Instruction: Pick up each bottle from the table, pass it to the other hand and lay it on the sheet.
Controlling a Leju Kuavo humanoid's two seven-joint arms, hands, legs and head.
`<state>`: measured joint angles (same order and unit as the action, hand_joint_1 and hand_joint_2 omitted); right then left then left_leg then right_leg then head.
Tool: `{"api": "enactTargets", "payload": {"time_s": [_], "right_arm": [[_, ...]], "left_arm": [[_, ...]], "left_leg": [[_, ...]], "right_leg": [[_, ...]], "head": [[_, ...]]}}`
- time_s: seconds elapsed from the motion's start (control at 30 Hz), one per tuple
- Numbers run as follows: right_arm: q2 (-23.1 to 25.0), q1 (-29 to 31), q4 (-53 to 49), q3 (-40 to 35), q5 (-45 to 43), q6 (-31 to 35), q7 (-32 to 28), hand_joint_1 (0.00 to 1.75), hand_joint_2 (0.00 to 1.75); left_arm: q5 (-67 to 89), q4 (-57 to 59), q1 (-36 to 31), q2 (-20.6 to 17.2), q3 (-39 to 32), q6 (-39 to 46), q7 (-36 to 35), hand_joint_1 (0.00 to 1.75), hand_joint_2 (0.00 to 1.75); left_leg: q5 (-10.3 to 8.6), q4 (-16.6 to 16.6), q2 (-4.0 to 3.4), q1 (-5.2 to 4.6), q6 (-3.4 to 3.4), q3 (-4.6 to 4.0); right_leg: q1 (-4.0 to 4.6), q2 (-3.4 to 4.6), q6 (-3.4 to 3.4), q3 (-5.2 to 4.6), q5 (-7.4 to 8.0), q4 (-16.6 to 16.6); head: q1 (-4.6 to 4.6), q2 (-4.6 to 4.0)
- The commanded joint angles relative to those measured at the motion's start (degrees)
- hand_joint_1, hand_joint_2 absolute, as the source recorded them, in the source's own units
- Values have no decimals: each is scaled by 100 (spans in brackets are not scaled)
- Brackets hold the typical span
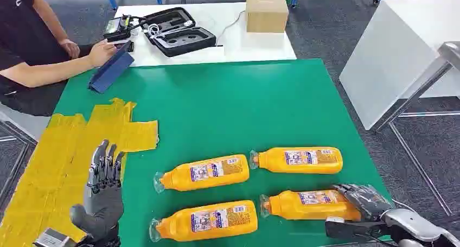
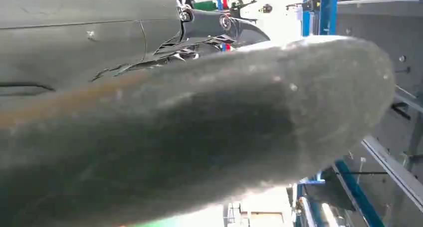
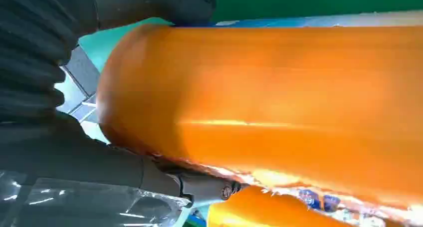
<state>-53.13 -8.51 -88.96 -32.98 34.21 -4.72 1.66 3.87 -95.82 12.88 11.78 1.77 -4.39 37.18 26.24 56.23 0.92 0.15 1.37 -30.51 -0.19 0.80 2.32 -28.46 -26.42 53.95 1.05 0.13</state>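
Four orange plastic bottles lie on their sides on the green counter point(image 1: 228, 100). The right hand point(image 1: 362, 199) wraps its dark fingers around the bottom end of the orange bottle at four o'clock point(image 1: 309, 204), which rests on the counter. Beside it lie the bottle at six o'clock point(image 1: 209, 220), the middle bottle point(image 1: 206, 173) and the bottle at three o'clock point(image 1: 298, 160). The left hand point(image 1: 103, 195) is open and holds nothing, fingers straight, over the crinkled yellow sheet point(image 1: 65, 160) at eight o'clock. At eleven o'clock a person's hand point(image 1: 102, 52) touches a blue folder point(image 1: 111, 69).
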Motion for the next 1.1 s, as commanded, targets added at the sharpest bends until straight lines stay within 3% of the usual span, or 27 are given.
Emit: {"api": "enactTargets", "payload": {"time_s": [0.03, 1.0, 1.03, 1.07, 1.1], "right_arm": [[366, -402, 627, -749, -10, -38, 33, 171, 175], [366, -402, 627, -749, -10, -38, 33, 171, 175], [1806, -1169, -256, 691, -1450, 1402, -1407, 175, 175], [3253, -1001, -1234, 2378, -1704, 1378, -2490, 175, 175], [3603, -790, -1708, 2309, -1318, 1076, -1817, 175, 175]], "left_arm": [[-28, 332, -163, -145, 141, 15, 58, 0, 0], [-28, 332, -163, -145, 141, 15, 58, 0, 0], [-787, 19, 256, 451, -590, 275, -191, 0, 175], [-801, -358, 713, 551, -871, -121, -155, 0, 175], [-795, -528, 951, 647, -1092, -423, -102, 0, 175]], "left_leg": [[-11, -15, 36, 14, -4, 4], [11, -9, 13, 21, 6, 41], [2, -14, 24, 22, 3, 27], [11, -15, 17, 29, 2, 41], [5, -28, 12, 36, -4, 39]], "right_leg": [[21, -50, -4, 30, 5, -33], [26, -20, -7, 67, -1, -48], [27, -36, -8, 58, 4, -55], [34, -26, -9, 72, 2, -59], [41, -25, -14, 70, 9, -75]], "head": [[0, 0], [0, 0], [0, 0], [0, 0], [0, 0]]}}
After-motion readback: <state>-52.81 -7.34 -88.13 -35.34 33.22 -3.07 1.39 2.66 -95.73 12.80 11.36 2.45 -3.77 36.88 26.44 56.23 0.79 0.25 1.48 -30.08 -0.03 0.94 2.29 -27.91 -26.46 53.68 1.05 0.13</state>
